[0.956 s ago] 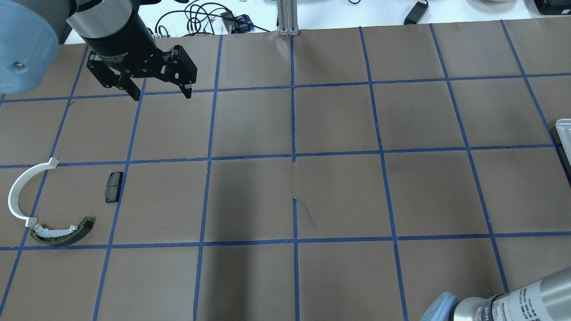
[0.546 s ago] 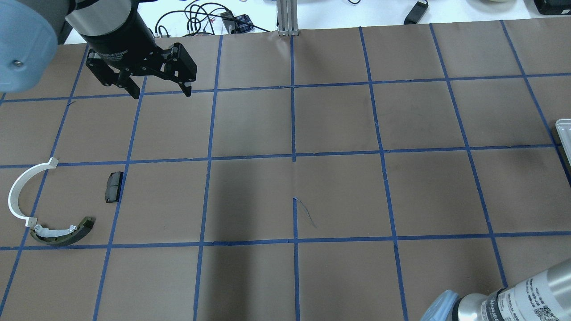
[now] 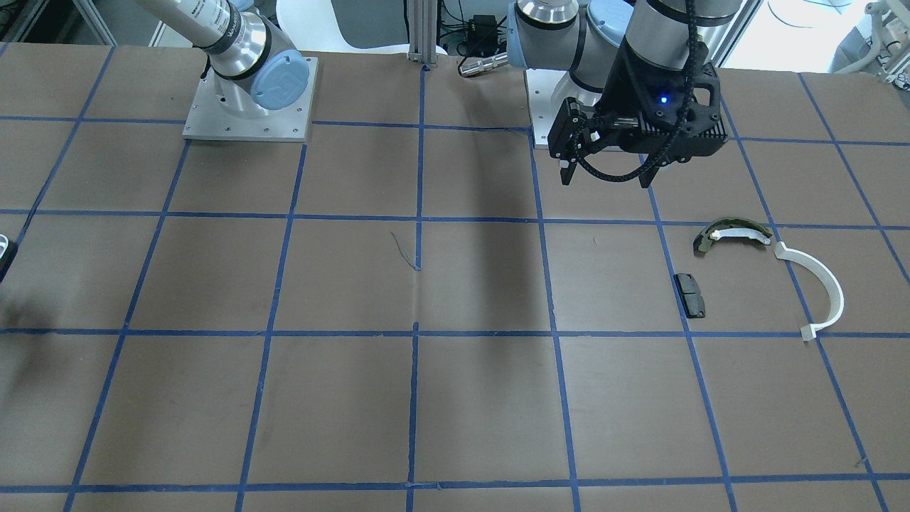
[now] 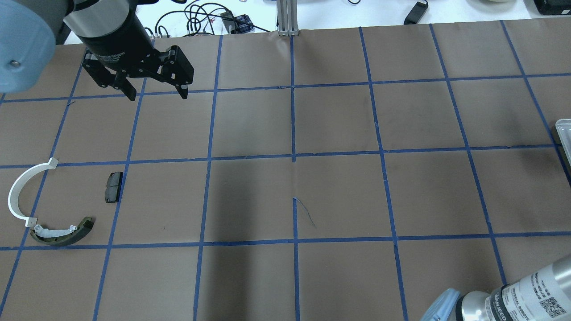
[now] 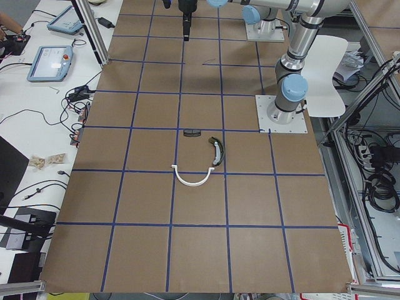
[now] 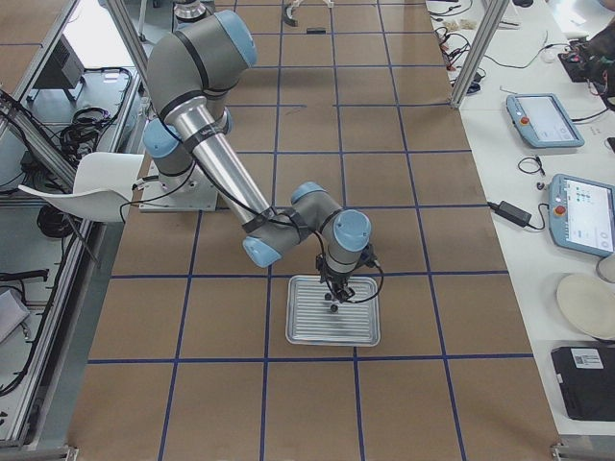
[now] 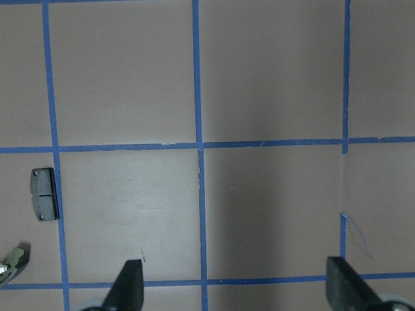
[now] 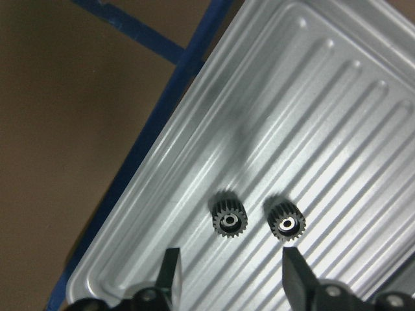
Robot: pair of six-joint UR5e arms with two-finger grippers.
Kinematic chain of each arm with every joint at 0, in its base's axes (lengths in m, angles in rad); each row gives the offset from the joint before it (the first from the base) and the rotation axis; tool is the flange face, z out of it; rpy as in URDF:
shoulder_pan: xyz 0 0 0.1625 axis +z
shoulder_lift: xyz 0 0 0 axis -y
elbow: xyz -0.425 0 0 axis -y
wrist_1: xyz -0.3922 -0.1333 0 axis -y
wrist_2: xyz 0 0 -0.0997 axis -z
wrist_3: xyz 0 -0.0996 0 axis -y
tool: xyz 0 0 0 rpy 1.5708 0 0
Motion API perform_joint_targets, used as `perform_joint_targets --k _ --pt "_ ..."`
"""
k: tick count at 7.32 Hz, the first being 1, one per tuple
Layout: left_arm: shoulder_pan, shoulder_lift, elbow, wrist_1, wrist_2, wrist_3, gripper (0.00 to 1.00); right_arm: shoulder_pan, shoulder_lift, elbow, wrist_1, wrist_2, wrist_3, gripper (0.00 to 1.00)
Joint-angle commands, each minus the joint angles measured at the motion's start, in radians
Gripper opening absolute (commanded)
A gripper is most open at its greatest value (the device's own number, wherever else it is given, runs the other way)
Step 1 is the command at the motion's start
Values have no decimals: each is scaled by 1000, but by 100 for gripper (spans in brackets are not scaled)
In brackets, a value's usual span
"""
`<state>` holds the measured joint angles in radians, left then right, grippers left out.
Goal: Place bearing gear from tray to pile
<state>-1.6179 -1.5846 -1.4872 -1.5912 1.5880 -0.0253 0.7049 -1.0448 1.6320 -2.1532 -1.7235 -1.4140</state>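
Two small black bearing gears (image 8: 229,221) (image 8: 286,224) lie side by side on the ribbed metal tray (image 8: 324,97). My right gripper (image 8: 232,278) hangs open just above them, empty; it also shows in the exterior right view (image 6: 333,293) over the tray (image 6: 360,331). The pile lies far off on my left: a white half-ring (image 4: 18,191), an olive-green shoe (image 4: 62,234) and a black pad (image 4: 113,187). My left gripper (image 4: 158,91) is open and empty, raised above the table beyond the pile.
The tray's edge (image 4: 563,133) just shows at the overhead view's right border. An aluminium post (image 4: 287,18) stands at the far edge, with cables beside it. Both arm bases (image 3: 249,99) sit on the robot's side. Blue tape lines grid the brown table.
My left gripper has hardly moved, still open. My right arm's forearm has shifted a little to the right at the overhead view's bottom corner.
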Motion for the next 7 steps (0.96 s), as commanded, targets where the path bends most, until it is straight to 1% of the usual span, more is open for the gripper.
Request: perform_joint_targets --k 1,7 --pt "1 6 -2 -4 12 7 100 -1 37 0 -29 -27 4 47" --pt "10 17 -15 -3 10 7 100 -1 48 6 -34 -15 16 47"
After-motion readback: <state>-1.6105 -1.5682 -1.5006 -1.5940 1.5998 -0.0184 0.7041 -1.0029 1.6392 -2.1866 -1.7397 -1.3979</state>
